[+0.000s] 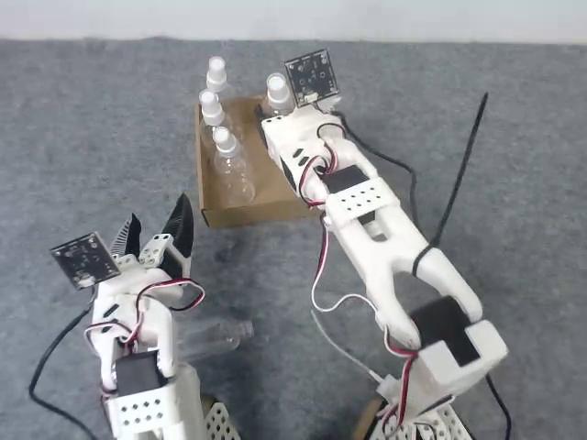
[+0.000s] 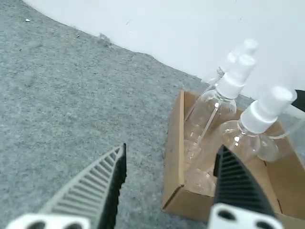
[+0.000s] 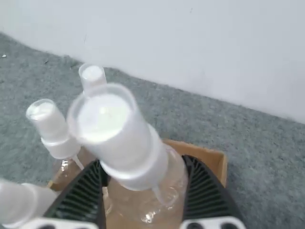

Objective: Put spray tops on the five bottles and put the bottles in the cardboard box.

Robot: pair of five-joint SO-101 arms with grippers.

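The jaws of the right gripper point(image 3: 143, 167) clamped a capped bottle point(image 3: 119, 129) roughly upright over the cardboard box point(image 1: 240, 216), beside 3 standing bottles point(image 1: 229, 163); those of the left gripper point(image 2: 171, 150) gaped wide

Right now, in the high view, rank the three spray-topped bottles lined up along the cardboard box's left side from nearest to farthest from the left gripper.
1. Front bottle, at the cardboard box's near end, closest to the open left gripper.
2. Middle bottle, directly behind it.
3. Back bottle, by the far wall.
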